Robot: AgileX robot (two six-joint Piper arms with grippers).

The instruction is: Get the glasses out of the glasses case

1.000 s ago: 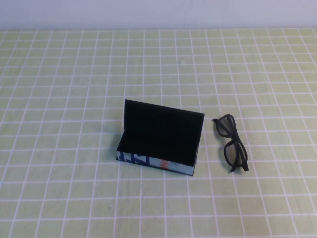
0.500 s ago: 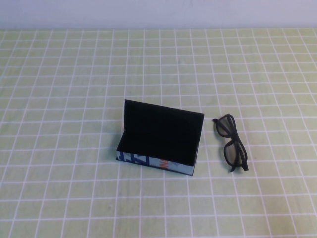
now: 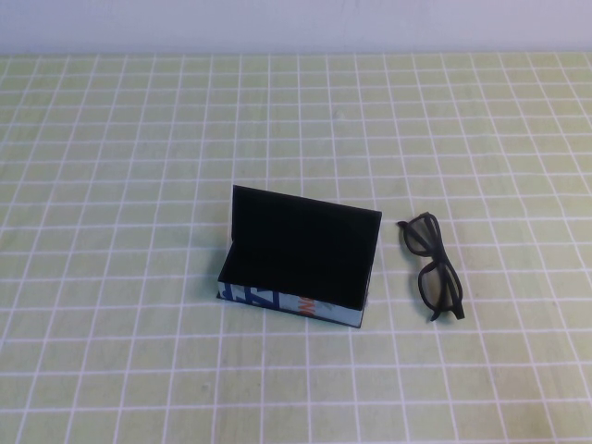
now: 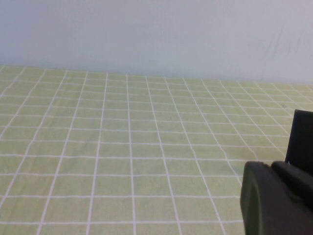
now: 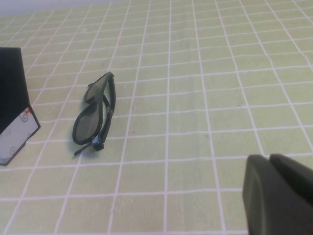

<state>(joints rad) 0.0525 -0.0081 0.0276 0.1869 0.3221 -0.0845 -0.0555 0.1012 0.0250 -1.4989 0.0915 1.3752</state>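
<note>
The glasses case [image 3: 296, 264] stands in the middle of the table with its black flap lid up and its black inside showing nothing in it. Its white-blue printed front faces me. The black glasses [image 3: 432, 266] lie folded on the cloth just right of the case, outside it; the right wrist view shows the glasses [image 5: 95, 116] beside the case's end [image 5: 13, 122]. My right gripper [image 5: 269, 164] hovers over bare cloth away from the glasses, shut and holding nothing. My left gripper [image 4: 270, 169] is shut too, well away from the case.
A green checked tablecloth [image 3: 139, 166] covers the whole table. A pale wall [image 3: 296, 23] runs along the far edge. Neither arm shows in the high view.
</note>
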